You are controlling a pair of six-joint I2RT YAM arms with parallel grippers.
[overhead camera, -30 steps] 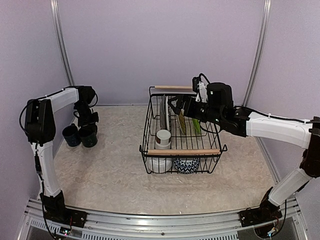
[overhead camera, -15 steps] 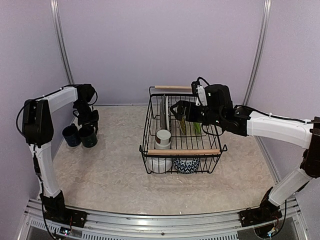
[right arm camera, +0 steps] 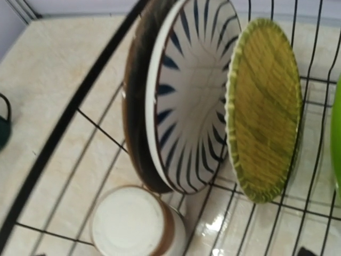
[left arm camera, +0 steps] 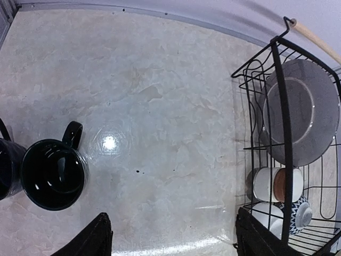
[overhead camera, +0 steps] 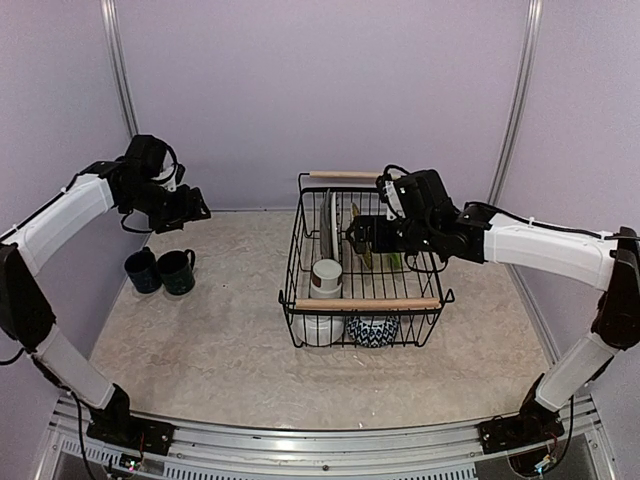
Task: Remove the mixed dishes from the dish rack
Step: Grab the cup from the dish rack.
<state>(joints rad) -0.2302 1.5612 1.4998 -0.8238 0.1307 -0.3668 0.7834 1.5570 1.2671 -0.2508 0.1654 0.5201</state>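
The dish rack (overhead camera: 367, 302) stands mid-table. It holds upright plates, a white-brown cup (overhead camera: 326, 277), a white bowl (overhead camera: 318, 328) and a patterned bowl (overhead camera: 372, 331). My right gripper (overhead camera: 352, 232) hangs open inside the rack beside the plates. Its wrist view shows the striped plate (right arm camera: 192, 101), a lime-green plate (right arm camera: 264, 106) and the cup (right arm camera: 133, 224) close below. A navy mug (overhead camera: 141, 270) and a dark green mug (overhead camera: 177, 271) stand upright on the table at the left. My left gripper (overhead camera: 190, 210) is open and empty, raised above them. Its fingers (left arm camera: 93, 240) are spread over bare table right of the green mug (left arm camera: 53, 173).
The grey dish (left arm camera: 303, 117) leans upright at the rack's left side, behind the rack wires (left arm camera: 279, 80). A second bright green dish edge (right arm camera: 337, 144) shows at the far right of the right wrist view. Walls close in the table on three sides.
My left gripper opened, let go of the dark green mug and rose up and to the right. My right gripper moved a little left and deeper among the plates.
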